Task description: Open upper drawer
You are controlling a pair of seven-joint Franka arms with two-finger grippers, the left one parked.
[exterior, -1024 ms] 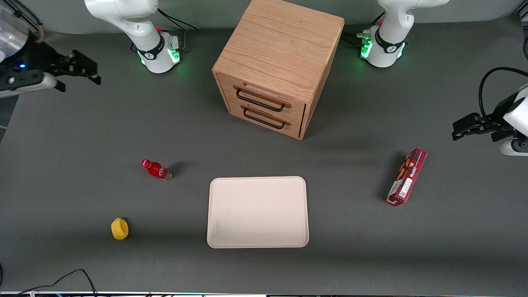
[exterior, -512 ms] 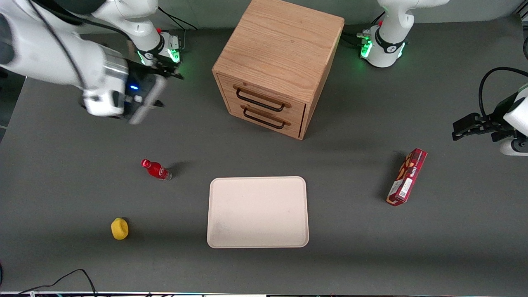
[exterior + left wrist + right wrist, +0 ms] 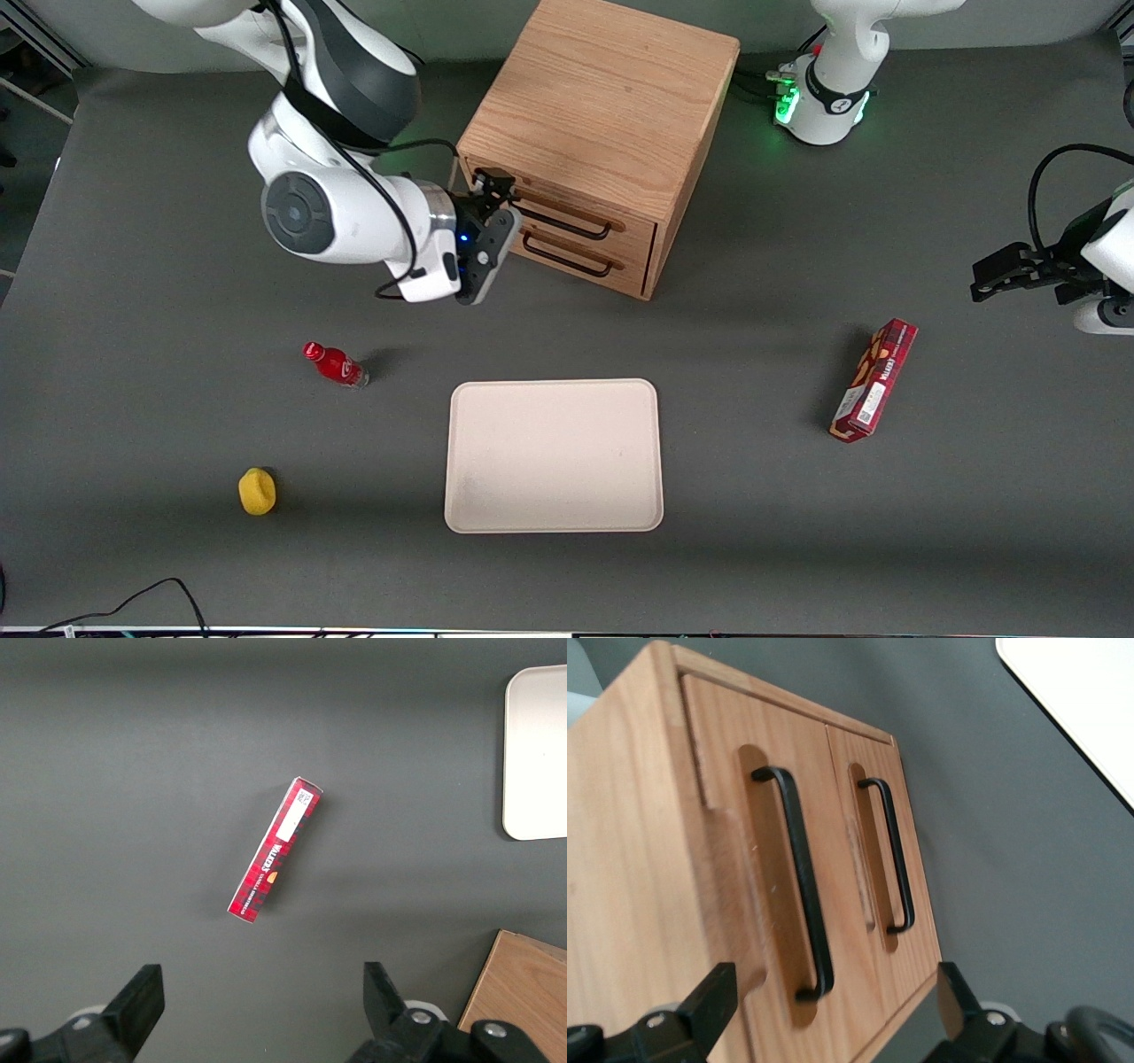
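Our gripper (image 3: 493,190) hangs spread before the upper drawer (image 3: 757,877) — we should centre on its handle (image 3: 799,886), clamp, then pull straight.

The upper drawer (image 3: 567,208) is light brown wood with wavy lines in it, and its thin handle (image 3: 799,881) is black. The gripper (image 3: 493,193) is black on a white and dark grey arm. The table (image 3: 753,496) is dark grey. The tray (image 3: 554,456) is creamy white. The bottle (image 3: 335,364) is red. The lemon (image 3: 257,491) is yellow. The box (image 3: 275,850) is red with dark checks.
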